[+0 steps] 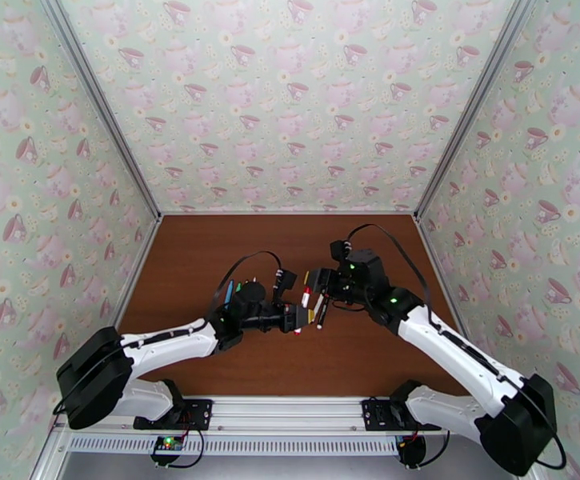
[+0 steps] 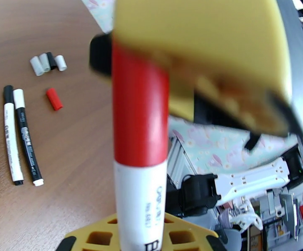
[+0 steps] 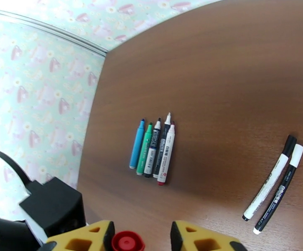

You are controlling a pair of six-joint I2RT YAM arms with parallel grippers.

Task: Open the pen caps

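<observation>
Where the left gripper (image 2: 141,236) closes: its yellow plastic fingers, pierced with lattice holes, are clamped on the smooth white barrel of a pen (image 2: 139,206) that stands up out of them.
Red cap (image 2: 141,109): a glossy plastic cylinder seated on the top end of that pen, raised above the table between the two grippers.
Right gripper (image 3: 142,241): the yellow fingers are apart with the cap's round end between them, against one finger and clear of the other.
Loose caps (image 2: 47,63): stubby pale and black cylinders huddled together on the table, with a small red one (image 2: 54,99) near them.
Slim pens (image 3: 276,185): two lying side by side, one white and one black.
Row of pens (image 3: 153,149): five lying side by side with tapered tips, including one blue and one green.
Table (image 1: 210,258): flat, brown wood grain.
</observation>
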